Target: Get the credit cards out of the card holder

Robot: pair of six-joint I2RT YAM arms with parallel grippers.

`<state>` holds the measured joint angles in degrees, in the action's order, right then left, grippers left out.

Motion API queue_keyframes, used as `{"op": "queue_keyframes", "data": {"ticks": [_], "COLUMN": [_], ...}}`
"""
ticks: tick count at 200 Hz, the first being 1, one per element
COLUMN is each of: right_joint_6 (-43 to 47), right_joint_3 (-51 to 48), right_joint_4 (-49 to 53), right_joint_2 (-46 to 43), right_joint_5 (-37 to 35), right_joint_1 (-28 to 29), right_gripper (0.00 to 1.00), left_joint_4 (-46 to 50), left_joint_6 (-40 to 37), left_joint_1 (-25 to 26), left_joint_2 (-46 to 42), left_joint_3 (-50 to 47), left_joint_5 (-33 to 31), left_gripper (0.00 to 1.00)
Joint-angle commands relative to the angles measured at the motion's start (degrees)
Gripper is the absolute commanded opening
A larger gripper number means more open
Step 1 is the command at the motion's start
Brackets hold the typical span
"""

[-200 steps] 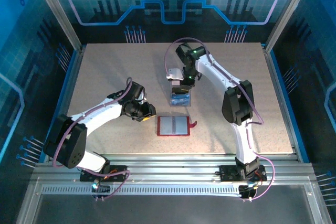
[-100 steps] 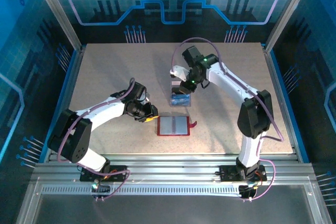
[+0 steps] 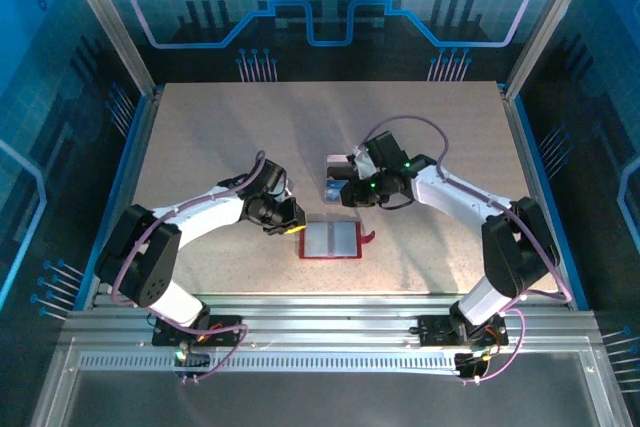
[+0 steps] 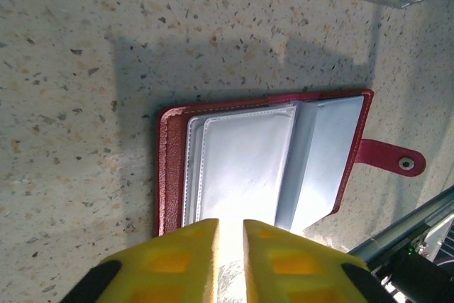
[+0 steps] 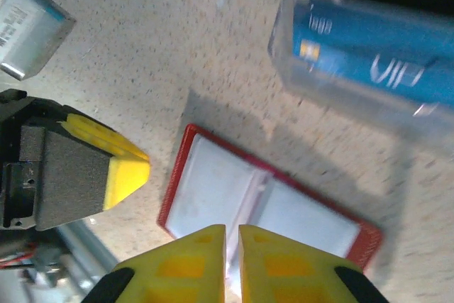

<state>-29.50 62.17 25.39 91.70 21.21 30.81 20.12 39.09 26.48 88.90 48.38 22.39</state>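
I see the card holder lying open just ahead of my left gripper and right gripper, both nearly closed and empty. A blue credit card lies in the clear tray beyond.

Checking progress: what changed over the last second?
Right gripper swung back from the tray's far side toward the holder; left gripper edged right to the holder's left edge. Both narrowed, holding nothing. Holder, tray and blue card stayed put.
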Motion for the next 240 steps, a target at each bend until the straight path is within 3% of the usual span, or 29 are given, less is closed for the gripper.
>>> {"op": "queue_keyframes", "data": {"ticks": [1,72,161,240], "right_joint_6": [-14.59,-17.76,-17.84,-15.35], "right_joint_3": [-3.28,-3.23,-1.71,-1.61], "right_joint_4": [-8.27,-10.49,-11.18,-5.08], "right_joint_2": [0.85,9.03,14.18,13.86], "right_joint_5": [6.85,5.76,6.04,1.18], "right_joint_1": [2.55,10.29,11.42,11.48], "right_gripper": [0.12,0.15,0.16,0.2], "left_joint_4": [-0.85,-2.58,-2.37,-0.63], "left_joint_6": [0.47,0.64,0.58,0.28], "left_joint_1": [0.77,1.29,1.55,1.52], "left_joint_2": [0.92,3.35,5.22,5.27], "left_joint_3": [-1.84,-4.65,-4.93,-4.0], "left_joint_5": [1.25,1.86,1.74,0.91], "left_gripper": [0.12,0.01,0.01,0.01]}}
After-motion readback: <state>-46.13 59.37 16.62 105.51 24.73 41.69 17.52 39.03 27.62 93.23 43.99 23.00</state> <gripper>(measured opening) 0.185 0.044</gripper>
